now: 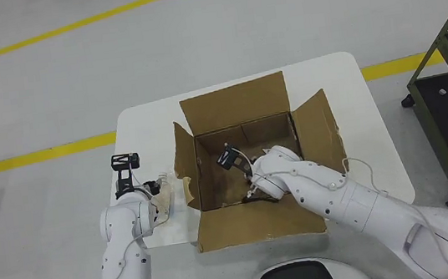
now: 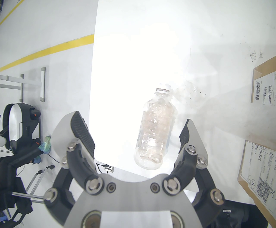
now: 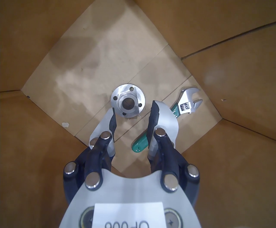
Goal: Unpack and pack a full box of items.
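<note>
Our right gripper (image 3: 133, 108) hangs open over flange (image 3: 128, 103) and wrench (image 3: 186, 103) inside the box (image 3: 97, 64); left gripper (image 2: 132, 118) open above the bottle (image 2: 154, 129), already unpacked, we judge.

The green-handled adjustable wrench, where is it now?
Right wrist view: the green-handled wrench lies on the cardboard box floor near a corner, beside the round metal flange.

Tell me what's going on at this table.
The right gripper is down inside the open box, jaws open over a metal flange on the box floor; a wrench lies beside the flange. The left gripper hangs open over a clear bottle lying on the table beside the box. Neither grips anything.
</note>
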Motion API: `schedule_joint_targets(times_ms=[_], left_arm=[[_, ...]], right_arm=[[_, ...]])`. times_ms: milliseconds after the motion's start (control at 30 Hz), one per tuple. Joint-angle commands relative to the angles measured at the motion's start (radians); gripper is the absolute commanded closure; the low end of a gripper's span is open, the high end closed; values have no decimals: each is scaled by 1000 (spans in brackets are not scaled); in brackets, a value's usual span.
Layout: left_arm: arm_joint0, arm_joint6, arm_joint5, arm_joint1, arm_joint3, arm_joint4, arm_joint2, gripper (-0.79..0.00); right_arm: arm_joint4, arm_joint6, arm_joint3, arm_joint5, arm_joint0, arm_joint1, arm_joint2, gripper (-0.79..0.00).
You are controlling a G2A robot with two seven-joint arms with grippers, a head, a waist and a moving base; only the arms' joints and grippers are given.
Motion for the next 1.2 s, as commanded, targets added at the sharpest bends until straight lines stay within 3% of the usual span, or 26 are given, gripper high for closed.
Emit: schedule_joint_targets(times_ms=[0, 567, 1167], left_arm=[[0, 0, 0, 0, 0, 0, 0, -785], [0, 0, 0, 0, 0, 0, 0, -785], [0, 0, 0, 0, 0, 0, 0, -785]], right_arm=[[10, -5, 15, -3, 1, -8, 1, -357], [-9, -25, 115, -11, 12, -65, 6, -360], [-34, -41, 182, -30, 8, -96, 42, -348]])
